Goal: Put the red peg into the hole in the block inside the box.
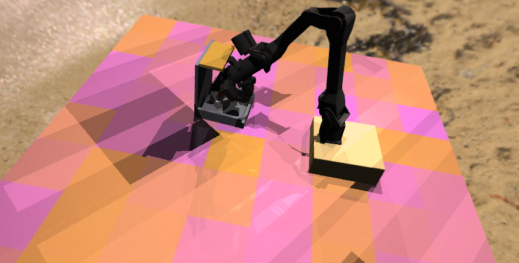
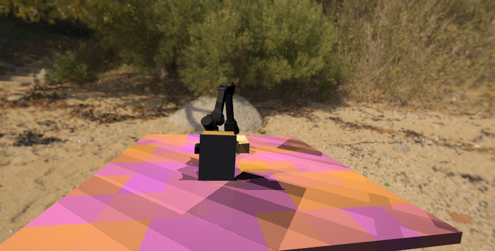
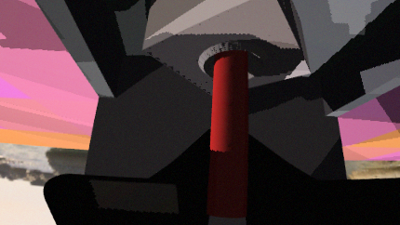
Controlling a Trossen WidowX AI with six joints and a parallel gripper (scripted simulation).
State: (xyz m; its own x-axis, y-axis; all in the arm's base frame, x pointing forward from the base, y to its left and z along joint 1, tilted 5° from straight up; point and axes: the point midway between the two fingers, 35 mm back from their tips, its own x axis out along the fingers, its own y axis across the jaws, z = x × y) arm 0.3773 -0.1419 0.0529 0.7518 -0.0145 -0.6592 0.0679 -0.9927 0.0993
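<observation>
My gripper (image 1: pixel 221 91) (image 3: pixel 225 137) is shut on the red peg (image 1: pixel 220 94) (image 3: pixel 229 121), tilted in through the box's open front, fingers below the roof's level. The grey-white block (image 1: pixel 218 103) (image 3: pixel 223 23) stands on the floor of the grey box (image 1: pixel 220 117) (image 2: pixel 216 159). In the wrist view the peg's far end shows at the mouth of the block's round hole, inside its ring; most of the peg is outside. How far its end reaches in, I cannot tell. The exterior camera sees only the box's back wall, which hides peg, block and fingers.
The flat orange roof (image 1: pixel 216 55) (image 2: pixel 219 132) juts from the back wall, its front edge close to my gripper's body. Low side walls (image 3: pixel 84 70) flank the fingers. The arm's pale yellow base block (image 1: pixel 348 152) (image 2: pixel 244 143) stands on the patterned table (image 1: pixel 283 221) (image 2: pixel 194 228).
</observation>
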